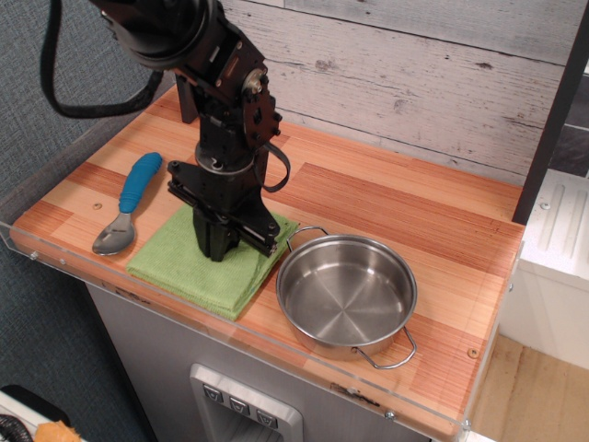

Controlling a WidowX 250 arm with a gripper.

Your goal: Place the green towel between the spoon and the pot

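The green towel (189,269) lies flat on the wooden counter between the spoon (129,202), with its blue handle, on the left and the steel pot (346,295) on the right. Its right edge sits close to the pot's rim and near loop handle. My black gripper (214,250) points straight down and presses on the towel's middle. Its fingers look close together, pinching the cloth, but the tips are dark and partly buried in the fabric.
A clear acrylic lip (230,322) runs along the counter's front and left edges. A planked wall (414,64) stands behind. The counter's black frame post (193,101) stands at the back left. Bare counter (442,230) lies to the right of the pot.
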